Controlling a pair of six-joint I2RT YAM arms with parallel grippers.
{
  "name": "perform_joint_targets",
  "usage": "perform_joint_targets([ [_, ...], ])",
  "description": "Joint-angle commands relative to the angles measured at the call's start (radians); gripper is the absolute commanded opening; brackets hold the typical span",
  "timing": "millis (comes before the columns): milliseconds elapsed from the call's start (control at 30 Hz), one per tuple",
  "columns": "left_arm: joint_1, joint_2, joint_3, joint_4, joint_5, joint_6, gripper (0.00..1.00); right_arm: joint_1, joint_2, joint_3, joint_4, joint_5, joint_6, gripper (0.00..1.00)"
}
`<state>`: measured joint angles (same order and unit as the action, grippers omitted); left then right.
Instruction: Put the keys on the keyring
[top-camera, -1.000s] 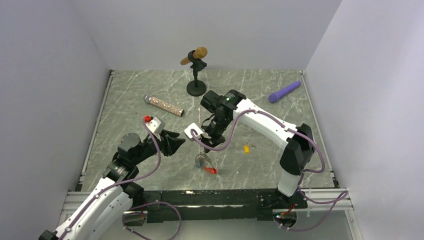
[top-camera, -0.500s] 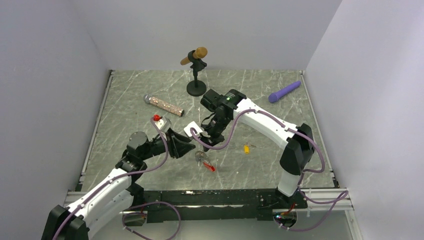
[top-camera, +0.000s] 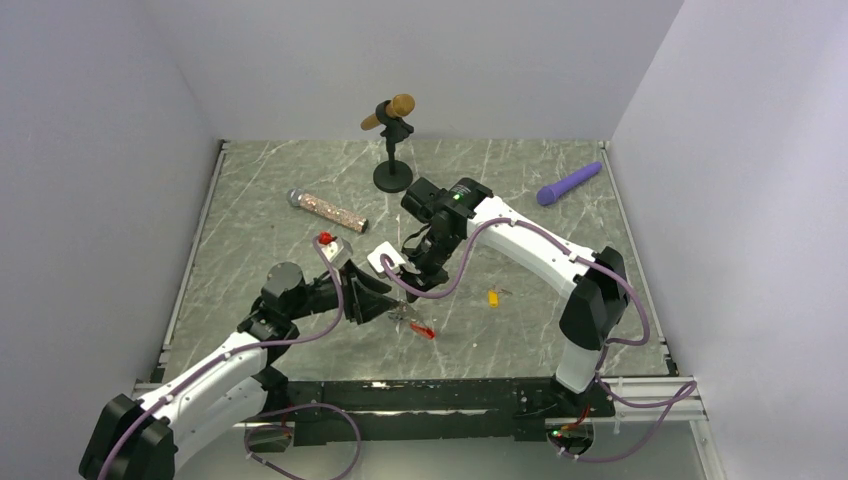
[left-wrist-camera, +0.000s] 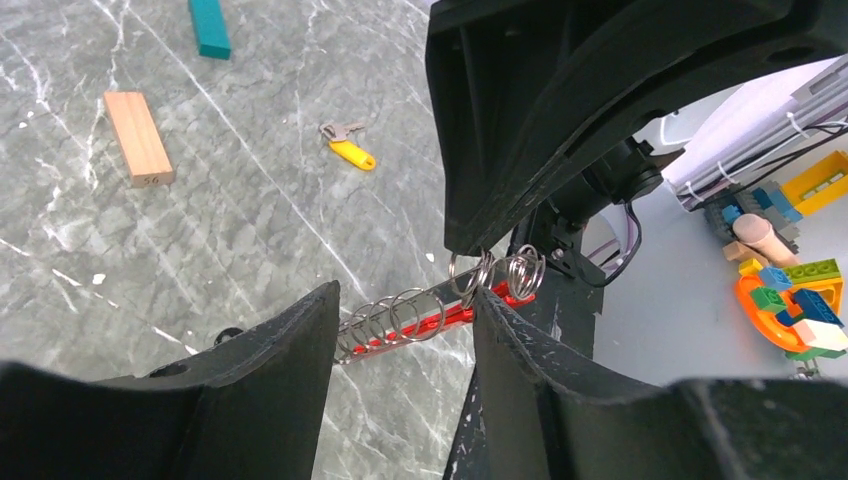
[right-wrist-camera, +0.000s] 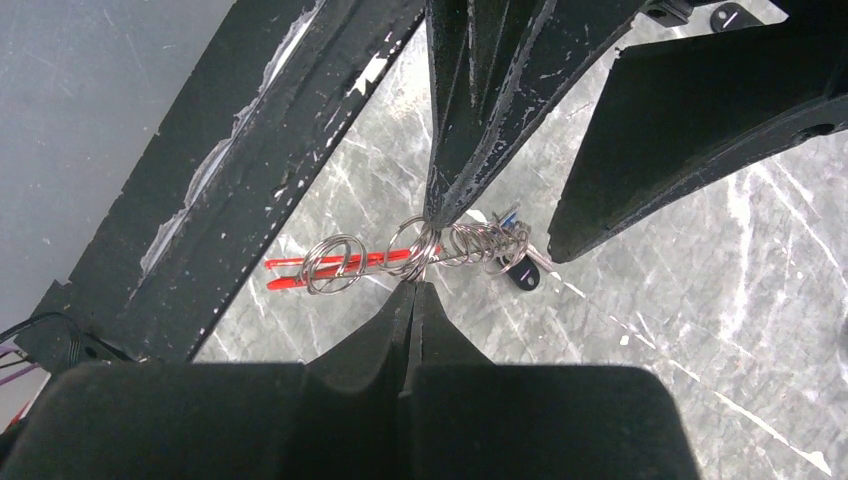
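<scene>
1. In the top view, the keyring (top-camera: 410, 318) is being pinched by the right jaws near the middle of the desk (top-camera: 250, 250), with its red fob (top-camera: 422, 332) pointing towards the near edge. The left jaws are being held apart just left of the ring. A yellow key (top-camera: 492, 297) is being seen lying on the desk, well apart to the right. A microphone on a stand (top-camera: 392, 120), a glittery microphone (top-camera: 330, 211) and a purple stick (top-camera: 568, 184) are being seen farther back.
2. In the left wrist view, the left fingers (left-wrist-camera: 250, 390) are being shown spread wide, with the wire coils of the ring stretched between their tips; whether either is touching it cannot be told. The ring is being gripped near its middle from above by the right jaws. Beyond, the yellow key, an orange block (left-wrist-camera: 138, 137) and a teal block (left-wrist-camera: 208, 25) are being seen on the desk, each apart from the others.
3. In the right wrist view, the right jaws are being pressed together on one wire loop near the middle of the ring. The fob is being shown to the left of the grip. A black-headed key (right-wrist-camera: 520, 277) is hanging in a small bunch at the right end; the other keys there are too small to be told apart.
</scene>
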<state>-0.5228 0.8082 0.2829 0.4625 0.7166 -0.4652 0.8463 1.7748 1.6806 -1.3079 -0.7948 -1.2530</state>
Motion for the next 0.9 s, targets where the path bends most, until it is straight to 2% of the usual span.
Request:
perform_joint_targets([
  [0, -0.006, -0.032, 0.023, -0.005, -0.064, 0.027, 0.57, 0.002, 0.002, 0.041, -0.005, -0.057, -0.011, 0.0],
  [300, -0.006, -0.096, -0.023, 0.053, -0.123, 0.001, 0.56, 0.002, -0.005, 0.029, -0.003, -0.055, -0.012, 0.0],
  [667, -0.016, -0.002, 0.028, 0.046, -0.111, 0.017, 0.55, 0.002, -0.006, 0.038, -0.01, -0.061, -0.014, 0.0],
  [867, -0.024, 0.032, 0.025, 0.11, -0.032, 0.0, 0.55, 0.002, -0.004, 0.038, -0.008, -0.056, -0.011, 0.0],
])
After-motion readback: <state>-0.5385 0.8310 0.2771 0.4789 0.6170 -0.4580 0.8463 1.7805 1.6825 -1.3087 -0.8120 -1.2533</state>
